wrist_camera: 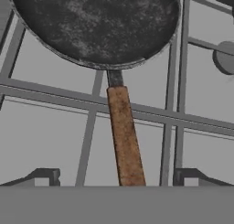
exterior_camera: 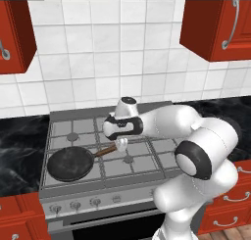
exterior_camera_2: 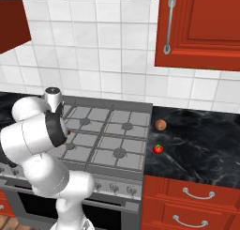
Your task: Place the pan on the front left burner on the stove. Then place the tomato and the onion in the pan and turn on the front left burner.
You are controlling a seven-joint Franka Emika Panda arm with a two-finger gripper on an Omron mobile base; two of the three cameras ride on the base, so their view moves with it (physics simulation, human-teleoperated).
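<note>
- Red cabinets and white tile framed the stove (exterior_camera: 147, 158), a grey six-burner cooktop set into a black marbled bench (exterior_camera_2: 197, 144).
- On the grate, the pan (exterior_camera: 70, 163) sat over the front left burner, which it hid from sight; its wooden handle (wrist_camera: 124, 136) pointed back towards the middle of the stove.
- Directly above that handle hung the tool (wrist_camera: 114, 176), jaws spread wide on either side of the wood and gripping nothing, so the pan looked released.
- On the bench to the right of the stove waited the onion (exterior_camera_2: 161, 125), and just in front of it the tomato (exterior_camera_2: 158, 149), both well apart from the pan.
- Risk one, as I judged it: a lift that drifted sideways could catch a fingertip on the handle and swing the pan off the burner, because the handle lay right between the open jaws.
- Risk two: both vegetables were round, so an off-centre pinch could squirt one out and send it rolling along the bench.
- Risk three: dropping them from too high could bounce them out of the shallow pan onto the grates.
- Risk four: the knobs (exterior_camera: 75, 204) on the front panel sat close together and looked alike, so the wrong burner could be lit.
</note>
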